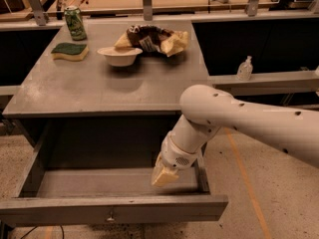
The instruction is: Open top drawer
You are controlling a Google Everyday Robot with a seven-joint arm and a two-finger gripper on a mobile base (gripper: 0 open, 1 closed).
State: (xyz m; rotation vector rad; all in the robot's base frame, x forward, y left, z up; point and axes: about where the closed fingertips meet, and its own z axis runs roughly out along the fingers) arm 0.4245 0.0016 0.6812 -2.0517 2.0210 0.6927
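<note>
I have one view only; it looks steeply down from above and in front of the table (75, 91), facing its front at close range; the table's top fills the upper half of the frame; the top drawer (149, 208) spans the bottom edge; the gripper (164, 176) sits lower centre; the arm (259, 126) enters from the right.

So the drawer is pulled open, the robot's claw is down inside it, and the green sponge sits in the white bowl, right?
Not quite. In the camera view the green sponge lies on the table beside the white bowl, not in it. The top drawer is pulled open, and the gripper is down inside it.
</note>
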